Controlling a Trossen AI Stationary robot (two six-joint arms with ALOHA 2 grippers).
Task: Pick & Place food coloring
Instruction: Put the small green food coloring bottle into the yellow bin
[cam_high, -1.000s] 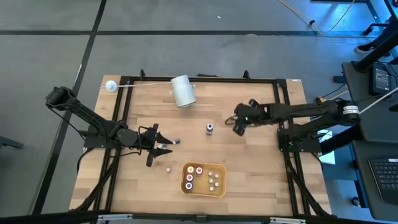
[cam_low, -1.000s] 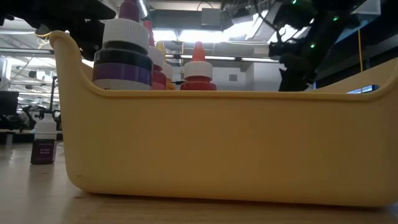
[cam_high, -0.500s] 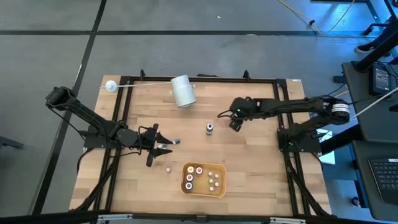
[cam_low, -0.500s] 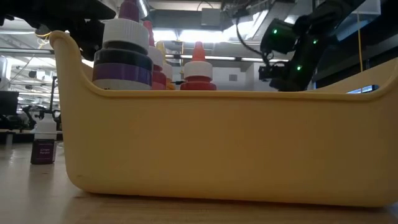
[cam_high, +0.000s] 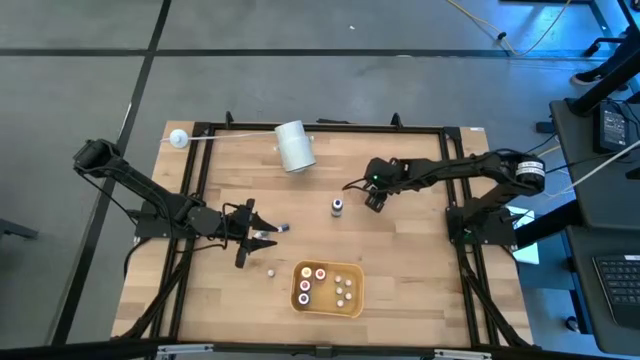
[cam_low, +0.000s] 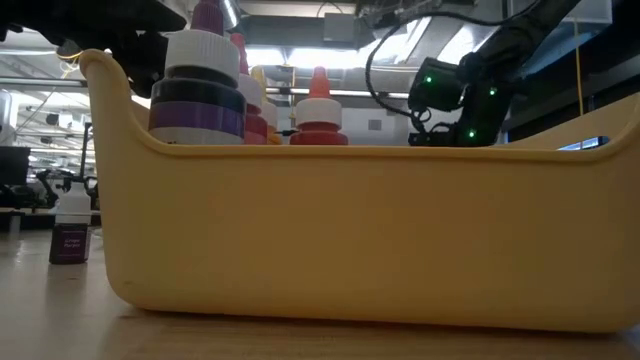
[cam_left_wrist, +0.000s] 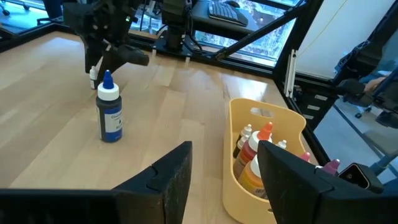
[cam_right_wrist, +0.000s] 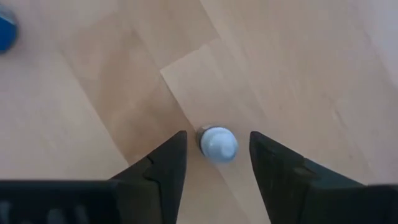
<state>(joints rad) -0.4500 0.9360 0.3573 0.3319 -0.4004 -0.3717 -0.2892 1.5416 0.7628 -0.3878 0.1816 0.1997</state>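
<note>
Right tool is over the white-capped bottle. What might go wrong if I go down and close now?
1. The right tool is open above the white-capped bottle, which is small and upright. A finger may clip the cap on the way down and tip it.
2. The blue-capped bottle stands close by on the table. A sideways lift-out may knock it over.

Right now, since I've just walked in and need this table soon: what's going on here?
The robot is sorting small food coloring bottles into a yellow tray, which already holds several. The right gripper hovers open over a white-capped bottle standing on the table, beside a blue-capped one. It hasn't closed on it yet. The left gripper waits open near the tray, holding nothing.
</note>
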